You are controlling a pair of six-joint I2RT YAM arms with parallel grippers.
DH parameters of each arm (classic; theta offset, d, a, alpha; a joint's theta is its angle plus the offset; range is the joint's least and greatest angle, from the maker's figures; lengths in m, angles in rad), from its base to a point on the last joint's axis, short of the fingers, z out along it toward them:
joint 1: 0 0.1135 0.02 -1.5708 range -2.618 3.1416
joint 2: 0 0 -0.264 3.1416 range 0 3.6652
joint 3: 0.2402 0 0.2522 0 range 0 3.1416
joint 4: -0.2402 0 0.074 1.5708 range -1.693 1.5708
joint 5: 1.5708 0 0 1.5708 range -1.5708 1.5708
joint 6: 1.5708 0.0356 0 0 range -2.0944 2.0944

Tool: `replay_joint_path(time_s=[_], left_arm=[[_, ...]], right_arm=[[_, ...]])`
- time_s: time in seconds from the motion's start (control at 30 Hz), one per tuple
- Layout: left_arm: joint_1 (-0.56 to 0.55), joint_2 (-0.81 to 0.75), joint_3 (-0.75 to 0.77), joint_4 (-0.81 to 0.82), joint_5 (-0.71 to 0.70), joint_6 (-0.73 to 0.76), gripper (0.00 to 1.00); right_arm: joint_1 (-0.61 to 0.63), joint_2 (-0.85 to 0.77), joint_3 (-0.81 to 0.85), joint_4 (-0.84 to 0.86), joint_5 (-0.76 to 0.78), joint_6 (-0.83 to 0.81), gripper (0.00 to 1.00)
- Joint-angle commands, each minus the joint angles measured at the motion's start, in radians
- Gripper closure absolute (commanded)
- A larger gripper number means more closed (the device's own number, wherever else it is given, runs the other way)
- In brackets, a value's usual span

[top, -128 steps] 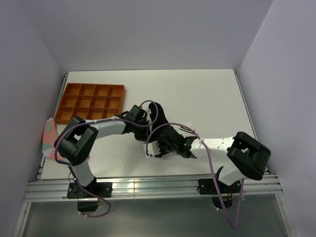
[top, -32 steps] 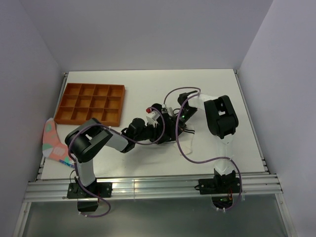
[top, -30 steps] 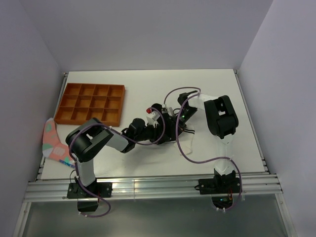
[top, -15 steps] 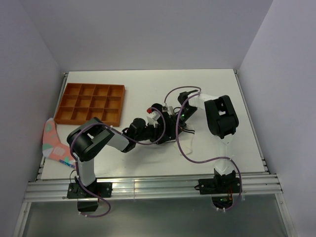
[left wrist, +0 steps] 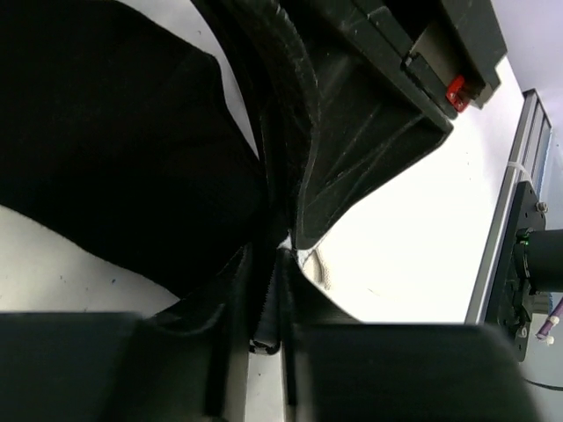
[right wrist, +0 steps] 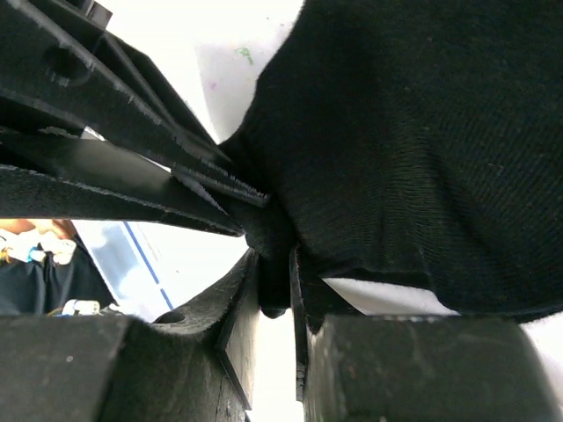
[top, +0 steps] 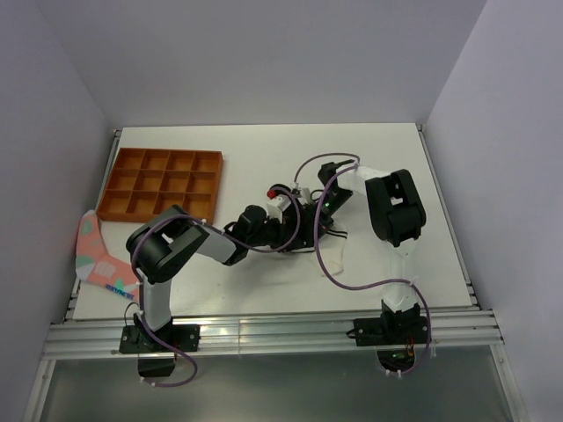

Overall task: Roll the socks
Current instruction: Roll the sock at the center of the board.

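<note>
The black sock (left wrist: pixel 106 141) spreads over the table in the left wrist view, and in the right wrist view the black sock (right wrist: pixel 422 149) fills the upper right. My left gripper (left wrist: pixel 271 264) is shut on a pinched fold of its fabric. My right gripper (right wrist: pixel 275 264) is shut on the same sock's fold, facing the left one, their fingers almost touching. From above, both grippers (top: pixel 299 224) meet at the table's middle and hide most of the black sock. The white sock (top: pixel 332 251) lies just right of them, partly under the right arm.
An orange compartment tray (top: pixel 163 183) sits at the back left. A pink fabric piece with teal patches (top: pixel 92 255) hangs over the table's left edge. The right arm's purple cable (top: pixel 330 268) loops over the table near the white sock.
My left gripper has slid a little to the right and its jaws have closed on the black sock. The right gripper has also moved and closed on the sock.
</note>
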Motion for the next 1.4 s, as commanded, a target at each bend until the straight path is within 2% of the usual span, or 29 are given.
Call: replay_joint_path(time_s=[0.0,0.03,0.07,0.13,0.27,0.33,0.73,0.93,1.13,1.37], left_arm=[[-0.004,0.037,0.057,-0.142,-0.012,0.015,0.84],[-0.003,0.043,0.065,-0.168,-0.007,0.013,0.91],[-0.004,0.048,0.074,-0.211,-0.013,0.013,0.93],[-0.003,0.065,0.104,-0.266,-0.023,0.007,1.00],[-0.004,0.109,0.158,-0.406,-0.092,0.016,1.00],[-0.001,0.120,0.181,-0.455,-0.096,0.013,1.00],[0.051,0.119,0.177,-0.576,-0.129,-0.021,1.00],[0.065,0.100,0.181,-0.639,-0.129,-0.001,1.00],[0.075,0.074,0.201,-0.752,-0.135,0.041,1.00],[0.088,0.050,0.200,-0.868,-0.086,0.073,1.00]], right_arm=[[-0.007,-0.033,-0.007,0.069,0.038,0.025,0.93],[-0.007,-0.040,-0.014,0.087,0.050,0.032,0.89],[-0.006,-0.046,-0.030,0.096,0.053,0.037,0.77],[-0.007,-0.068,-0.045,0.121,0.061,0.043,0.70],[-0.012,-0.126,-0.076,0.130,0.068,0.031,0.50],[-0.013,-0.143,-0.084,0.139,0.073,0.034,0.43],[-0.133,-0.189,-0.122,0.172,0.079,0.058,0.43],[-0.153,-0.211,-0.171,0.188,0.111,0.040,0.43],[-0.187,-0.224,-0.231,0.231,0.192,-0.004,0.43],[-0.251,-0.266,-0.212,0.188,0.202,-0.090,0.44]])
